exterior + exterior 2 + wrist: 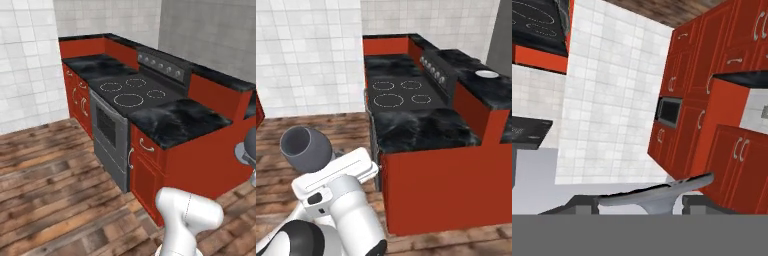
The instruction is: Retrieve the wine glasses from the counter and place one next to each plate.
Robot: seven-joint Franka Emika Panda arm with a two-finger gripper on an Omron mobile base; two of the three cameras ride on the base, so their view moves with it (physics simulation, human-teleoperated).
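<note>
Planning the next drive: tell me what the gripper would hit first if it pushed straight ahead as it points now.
Most likely the white tiled wall, ahead of the gripper and the wine glass in its jaws. The red cabinets lie just beside that line; depth is unclear.

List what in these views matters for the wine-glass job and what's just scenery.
Job:
- wine glass, apparently held in the gripper
- white plate on the raised ledge

Just there:
- cooktop
- oven
- stool
- red cabinets
</note>
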